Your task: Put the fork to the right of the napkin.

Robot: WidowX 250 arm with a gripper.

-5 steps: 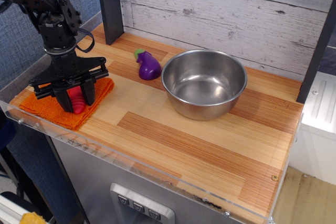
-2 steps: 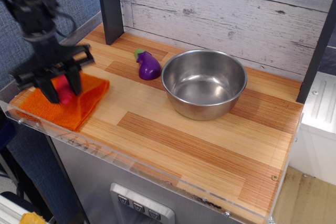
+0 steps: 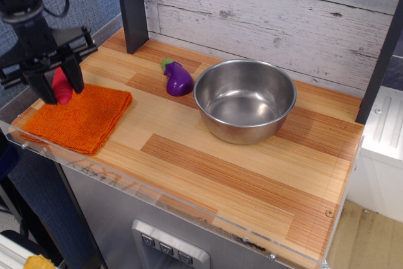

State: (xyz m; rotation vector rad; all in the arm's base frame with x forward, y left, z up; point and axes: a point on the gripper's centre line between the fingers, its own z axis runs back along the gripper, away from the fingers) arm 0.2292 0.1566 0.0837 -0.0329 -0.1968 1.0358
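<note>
Pincer point(image 3: 57, 86) hangs at the far left of the view, its two dark fingers point(image 3: 73, 74) pointing down and closed on the fork point(image 3: 61, 86), whose red ribbed handle shows between them. Only the handle can be seen; the tines are hidden, so which way they point cannot be told. The fork is held up above the back left edge of the napkin point(image 3: 79, 118), and whether its lower end touches the cloth cannot be told from this angle.

Below the pincer and reaching out to its right and toward the front lies the napkin, orange, textured and flat on the surface point(image 3: 252, 181), with its front corner close to the clear front lip. Farther right of the pincer, well apart from the napkin, a purple eggplant point(image 3: 177, 79) with a green stem lies on the wooden planks. Just beyond the eggplant on the same side stands a round steel bowl point(image 3: 245, 99), upright and near the eggplant without clearly touching it.

Behind and to the right of the pincer a dark post point(image 3: 131, 7) rises from the back of the surface in front of a whitewashed plank wall point(image 3: 283, 11). Above the pincer the black arm point(image 3: 25, 4) with its looped cable runs up out of the view.
</note>
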